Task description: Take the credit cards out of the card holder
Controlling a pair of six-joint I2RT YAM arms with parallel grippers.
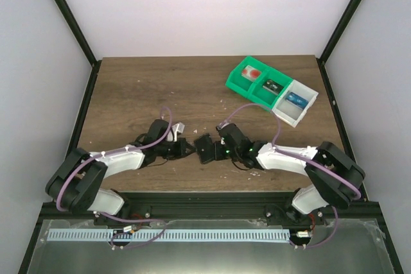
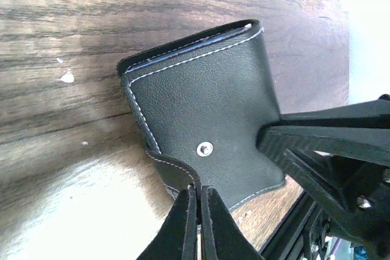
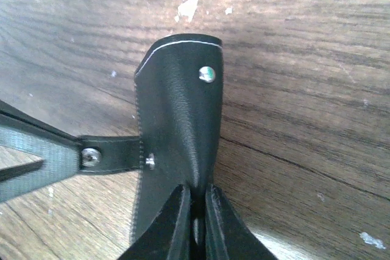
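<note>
The black leather card holder [image 1: 205, 147], edged in white stitching, sits between the two arms at the middle of the wooden table [image 1: 141, 88], close to its near edge. From the views I cannot tell whether it rests on the wood or hangs just above it. The left gripper [image 2: 196, 192] reaches in from the left with its fingers pinched together on the narrow strap tab [image 3: 113, 155] that sticks out from the holder's side; a small metal rivet shows on that tab just beside the fingertips. The right gripper [image 3: 195, 198] comes in from the right and is clamped on the holder's opposite edge, with the leather squeezed between its two black fingers. A round snap stud [image 2: 205, 148] shows on the holder's face in the left wrist view. In the same view a thin bluish strip lies just inside the stitched far edge; whether that is a card or lining I cannot tell. Well apart, at the far right of the table, a green tray [image 1: 247, 96] and a white tray [image 1: 286, 119] stand touching in a diagonal row. Each compartment holds a small flat item: red and white, dark, and blue.
</note>
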